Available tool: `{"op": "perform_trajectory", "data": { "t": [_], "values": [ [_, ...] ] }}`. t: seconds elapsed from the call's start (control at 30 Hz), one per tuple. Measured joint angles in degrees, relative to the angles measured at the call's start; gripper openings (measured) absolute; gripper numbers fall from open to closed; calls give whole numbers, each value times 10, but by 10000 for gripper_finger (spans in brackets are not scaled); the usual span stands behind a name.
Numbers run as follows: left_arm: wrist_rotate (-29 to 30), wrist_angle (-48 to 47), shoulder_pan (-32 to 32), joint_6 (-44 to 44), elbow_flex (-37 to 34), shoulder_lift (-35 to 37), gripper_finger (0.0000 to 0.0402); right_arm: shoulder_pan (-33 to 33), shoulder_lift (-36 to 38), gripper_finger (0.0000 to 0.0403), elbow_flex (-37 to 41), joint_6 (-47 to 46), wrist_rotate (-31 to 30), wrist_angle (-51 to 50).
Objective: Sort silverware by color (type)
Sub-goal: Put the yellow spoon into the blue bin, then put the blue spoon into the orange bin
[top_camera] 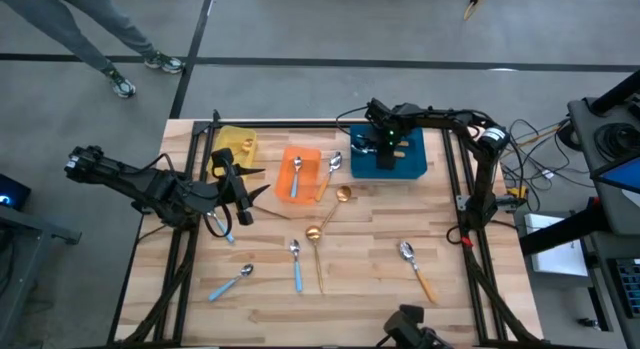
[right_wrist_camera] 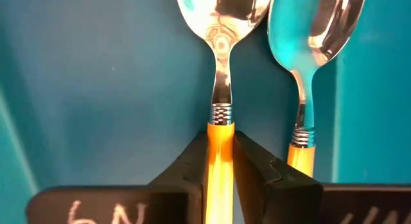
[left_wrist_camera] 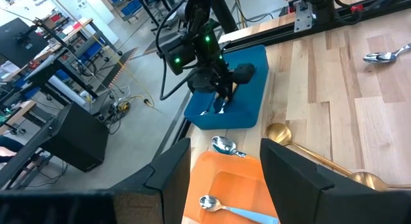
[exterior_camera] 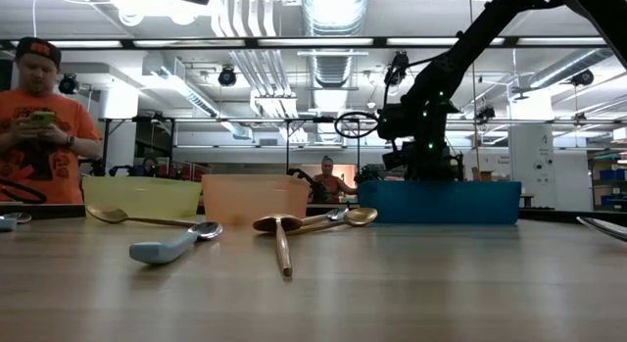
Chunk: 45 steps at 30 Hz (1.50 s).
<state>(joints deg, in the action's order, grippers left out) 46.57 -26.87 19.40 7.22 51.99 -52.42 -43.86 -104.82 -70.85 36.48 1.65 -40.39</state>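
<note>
the wooden table carries three bins in a row on its far side: one yellow bin, one orange bin and one blue bin.

the right gripper is down inside the blue bin. its two fingers are pressed on the orange handle of one orange-handled spoon, and the silver bowl of this spoon points away from the fingers, against the blue floor. a second orange-handled spoon lies just beside it in the same bin, parallel to it.

the left gripper hangs over the table just beside the yellow bin and the orange bin, with its fingers spread apart and nothing between them.

the spoons that can be counted in the high view, outside the blue bin:
- four blue-handled spoons: one inside the orange bin, just beside the left gripper; one on the table under the left gripper; one in the middle of the table; one nearer to the front edge, on the left gripper's side.
- four all-gold spoons: one near the orange bin, one beside it with the handle toward the front edge, one partly under the left gripper, one in the yellow bin.
- one more orange-handled spoon on the table, well apart from the right gripper.
- one spoon leans at the orange bin's edge on the blue bin's side; its handle is orange.

a person in an orange shirt stands behind the table.
</note>
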Motion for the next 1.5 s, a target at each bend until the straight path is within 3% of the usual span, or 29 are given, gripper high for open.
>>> {"op": "perform_trajectory", "data": {
  "t": [0.4,0.73,1.1,1.5],
  "values": [
    [0,0,0,0,0,0,168,0,7,40,-14,10,-34,-33],
    [0,0,0,0,0,0,168,0,7,100,-11,1,-33,-34],
    [0,0,0,-2,0,0,168,4,19,98,-47,-58,-33,-97],
    [0,0,0,-32,0,0,168,65,120,85,-42,-147,-31,-82]
  ]
}}
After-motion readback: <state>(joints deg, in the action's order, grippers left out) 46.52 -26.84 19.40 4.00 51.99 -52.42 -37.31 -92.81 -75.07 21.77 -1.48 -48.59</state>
